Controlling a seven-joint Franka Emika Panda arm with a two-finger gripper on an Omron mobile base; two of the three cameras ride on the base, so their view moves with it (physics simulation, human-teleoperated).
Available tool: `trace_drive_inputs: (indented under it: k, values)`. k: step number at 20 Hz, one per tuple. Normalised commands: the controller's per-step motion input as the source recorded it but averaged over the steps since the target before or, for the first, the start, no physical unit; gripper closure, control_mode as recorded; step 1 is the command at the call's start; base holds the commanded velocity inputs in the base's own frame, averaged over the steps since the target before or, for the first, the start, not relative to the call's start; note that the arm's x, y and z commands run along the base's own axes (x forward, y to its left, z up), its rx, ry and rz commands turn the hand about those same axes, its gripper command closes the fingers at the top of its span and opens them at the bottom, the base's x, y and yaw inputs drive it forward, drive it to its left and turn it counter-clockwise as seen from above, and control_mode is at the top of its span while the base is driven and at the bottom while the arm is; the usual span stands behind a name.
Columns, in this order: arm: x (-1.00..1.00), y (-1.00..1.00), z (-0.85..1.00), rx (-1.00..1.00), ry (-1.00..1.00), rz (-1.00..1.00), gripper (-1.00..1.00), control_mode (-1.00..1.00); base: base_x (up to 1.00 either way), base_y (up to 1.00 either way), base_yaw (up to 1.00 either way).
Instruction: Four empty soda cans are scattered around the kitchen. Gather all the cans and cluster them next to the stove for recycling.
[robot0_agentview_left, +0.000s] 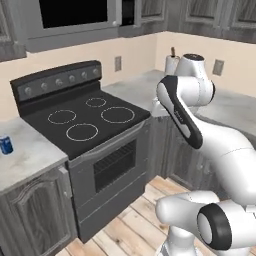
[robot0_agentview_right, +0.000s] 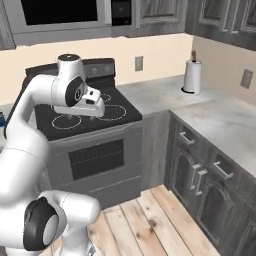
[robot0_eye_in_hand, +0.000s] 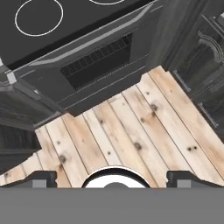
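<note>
Far left in the left base view: small blue soda can with a white mark (robot0_agentview_left: 6, 145), upright on the pale marble tabletop (robot0_agentview_left: 30, 155), just left of the black smooth-top stove with white ring burners (robot0_agentview_left: 85, 117). From the right base view, merely a blue sliver of that can (robot0_agentview_right: 1, 120) at the left edge, behind the white arm (robot0_agentview_right: 30, 125); further right, a white paper towel roll (robot0_agentview_right: 192, 76) upright on the corner tabletop. Looking down from the hand view: stove front edge (robot0_eye_in_hand: 65, 48) above, light plank floor (robot0_eye_in_hand: 131, 131) below, grey wood-grain cabinet doors (robot0_eye_in_hand: 205, 65) at right. Arm raised, elbow high, bent forward before the stove. End effector (robot0_eye_in_hand: 112, 177) spread wide, empty, over the floor.
</note>
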Motion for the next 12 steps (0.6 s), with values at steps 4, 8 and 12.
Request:
trace_drive_inputs:
  k: [4, 8, 12]
  values:
    - [0.00, 0.00, 0.00, 0.00, 0.00, 0.00, -1.00, 1.00, -0.13, 0.00, -0.47]
    - [0.00, 0.00, 0.00, 0.00, 0.00, 0.00, -1.00, 1.00, -0.12, 0.00, -0.49]
    - [0.00, 0.00, 0.00, 0.00, 0.00, 0.00, -1.00, 1.00, -0.09, 0.00, -0.49]
